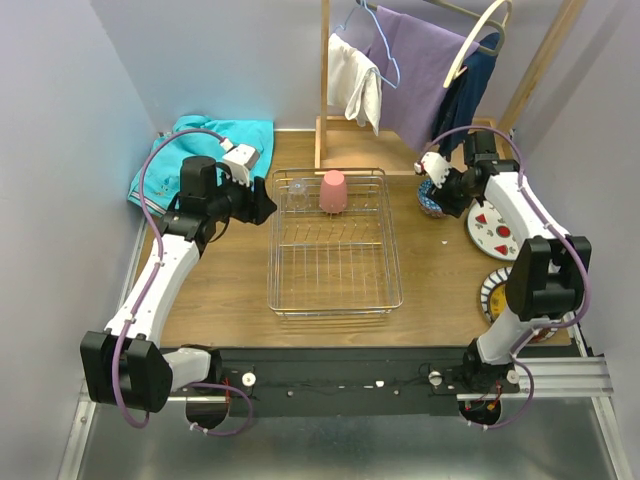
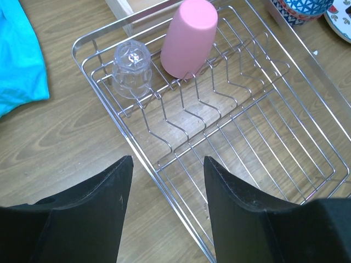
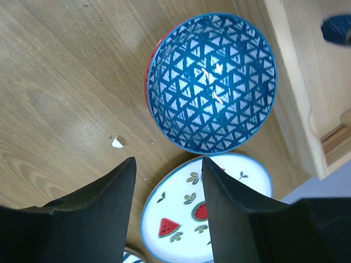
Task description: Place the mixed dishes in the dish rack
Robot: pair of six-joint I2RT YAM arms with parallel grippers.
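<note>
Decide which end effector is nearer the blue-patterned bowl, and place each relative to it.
Right. The right end effector hovers open just short of the blue-patterned bowl; the left end effector is beyond the dish rack, on its opposite side.

**A:** How is the light around the shiny silver wire dish rack (image 1: 335,240)?

**B:** Bright and even, coming from above. The brown wooden table (image 1: 225,290) beside the rack carries only faint, soft shadows. Small white glints run along the rack's wires.

**A:** Any glare?

**B:** There is a white streak inside the blue-patterned bowl (image 3: 214,82), to the right of the rack. The small clear glass (image 2: 131,68) in the rack's far left corner sparkles.

**A:** Sharpness?

**B:** Both wrist views are crisp on the rack and dishes. The black fingers (image 2: 93,219) near the lens are almost featureless dark shapes. The overhead view is softer, and the pale grey walls (image 1: 60,150) either side of the rack splay outward.
</note>
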